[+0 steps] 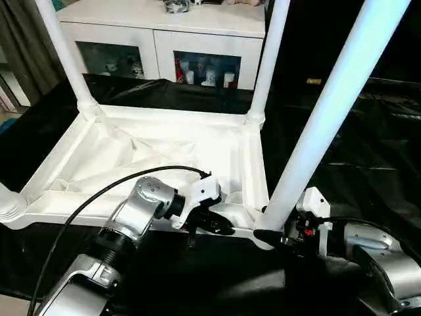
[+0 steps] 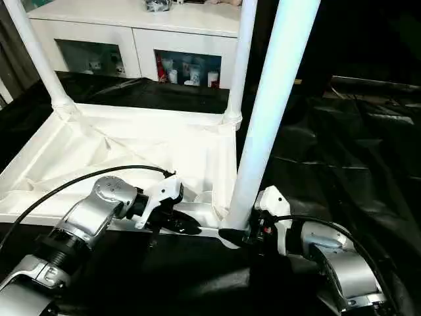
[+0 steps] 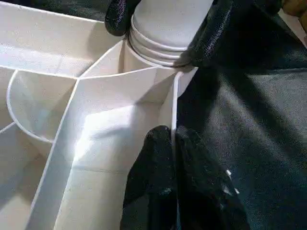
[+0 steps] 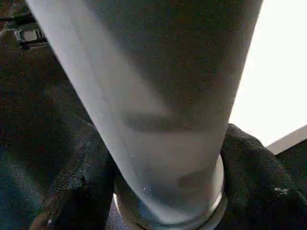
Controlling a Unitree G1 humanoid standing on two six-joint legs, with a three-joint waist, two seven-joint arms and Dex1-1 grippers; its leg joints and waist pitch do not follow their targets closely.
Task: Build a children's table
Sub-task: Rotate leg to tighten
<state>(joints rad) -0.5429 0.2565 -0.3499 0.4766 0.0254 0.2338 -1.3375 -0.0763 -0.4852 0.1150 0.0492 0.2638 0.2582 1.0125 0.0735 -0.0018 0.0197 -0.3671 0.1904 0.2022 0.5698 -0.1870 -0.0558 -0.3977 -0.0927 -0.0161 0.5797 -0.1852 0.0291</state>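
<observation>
The children's table lies upside down on black cloth, its ribbed white top (image 1: 131, 151) facing up. Legs stand in the far-left (image 1: 66, 52) and far-right (image 1: 270, 59) sockets, and another leg's base shows at the near-left corner (image 1: 8, 201). A fourth leg (image 1: 329, 112) rises, tilted, from the near-right socket. My right gripper (image 1: 266, 236) is shut on this leg's base, one finger on each side (image 4: 170, 177). My left gripper (image 3: 175, 143) is shut on the top's thin near rim (image 1: 237, 227), just left of that socket.
A white cabinet with glass doors (image 1: 164, 33) stands behind the work. Black cloth (image 1: 368, 151) covers the big table all round the white top. A black cable (image 1: 85, 204) loops over my left forearm.
</observation>
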